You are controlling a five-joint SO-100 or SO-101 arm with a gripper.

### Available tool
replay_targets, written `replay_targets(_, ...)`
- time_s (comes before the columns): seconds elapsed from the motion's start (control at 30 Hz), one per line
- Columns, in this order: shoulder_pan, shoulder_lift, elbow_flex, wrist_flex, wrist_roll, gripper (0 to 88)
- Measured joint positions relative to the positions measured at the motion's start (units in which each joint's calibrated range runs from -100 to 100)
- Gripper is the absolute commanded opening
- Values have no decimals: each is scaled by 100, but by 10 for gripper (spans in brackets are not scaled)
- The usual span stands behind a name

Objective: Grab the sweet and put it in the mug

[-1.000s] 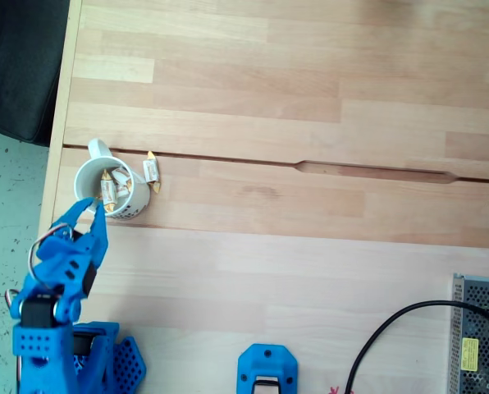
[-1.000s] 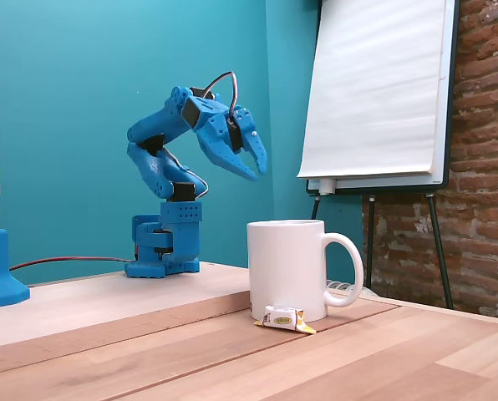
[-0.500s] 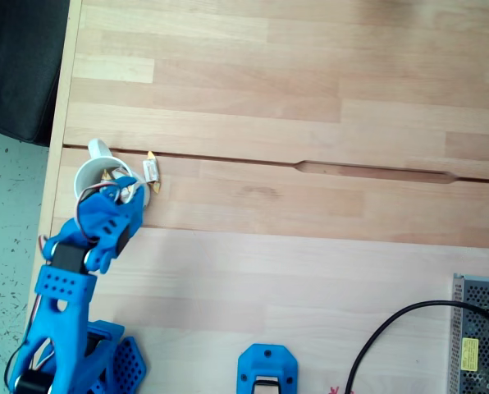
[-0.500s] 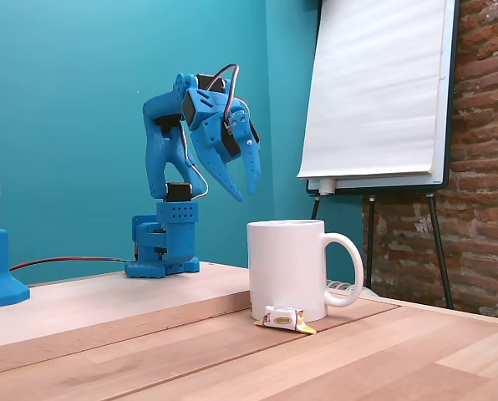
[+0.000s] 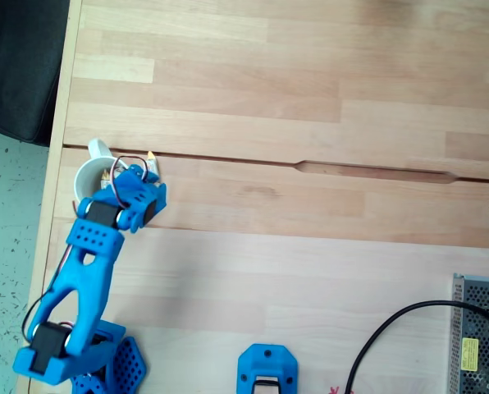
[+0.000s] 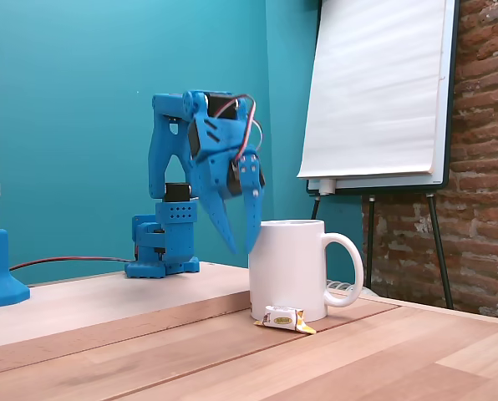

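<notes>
From above, the blue arm reaches over the white mug (image 5: 87, 176), hiding its gripper's tips; a sweet (image 5: 152, 156) peeks out on the table just beside it. From the side, the gripper (image 6: 241, 247) points down with its jaws apart, empty, just left of the mug (image 6: 287, 269), whose base touches the sweet (image 6: 284, 318).

Blue printed arm (image 6: 190, 159) — black servos, looped wires, perhaps red and white.

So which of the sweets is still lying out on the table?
The sweet on the wood right in front of the mug; the other visible one sits inside it, by the pincer.
</notes>
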Motion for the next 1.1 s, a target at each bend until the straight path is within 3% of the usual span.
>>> replay_targets(0.5,0,291,-215,-57,894,48)
replay_targets(1.1,-126,1490,-816,-895,640,48)
